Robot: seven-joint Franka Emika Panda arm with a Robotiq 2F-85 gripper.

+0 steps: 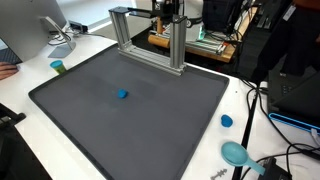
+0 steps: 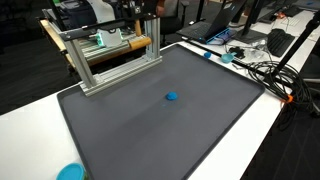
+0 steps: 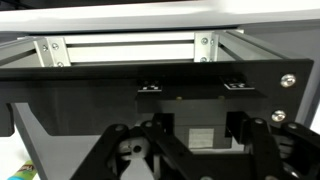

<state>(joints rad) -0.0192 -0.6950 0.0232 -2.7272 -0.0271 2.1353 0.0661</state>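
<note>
In an exterior view, at the left edge: a green tub with a teal lid (image 1: pixel 58 67) on the white desk (image 1: pixel 238 95), just off the dark mat (image 1: pixel 100 130). Left of centre on the mat: a small blue piece (image 1: pixel 122 95), alone and well apart from everything else. At upper centre: an aluminium frame (image 1: pixel 178 50), upright on the mat's far edge. At the very top, just above the frame's right-hand post: the gripper (image 1: pixel 172 12), dark, hanging close over the top bar. Cut off by the top of the picture above the wrist, so no telling the arm's bend. At lower right, off the mat: a small blue piece (image 1: pixel 227 121), then a teal scoop (image 1: pixel 235 153) near loose cables (image 1: pixel 262 120).

From the opposite side, in an exterior view: frame (image 2: pixel 112 48) at upper left, blue piece (image 2: pixel 172 97) at centre of the mat, well clear of it.

In the wrist view, across the top: the frame's pale rails (image 3: pixel 125 47), close and level, with a bracket near each end. Below them: a dark panel (image 3: pixel 90 85) spanning the picture. Along the bottom edge: the gripper (image 3: pixel 185 150), links spread to left and right. Partly open, a grey block with a pale label seen between the sides. Fingertips lost against the dark.
</note>
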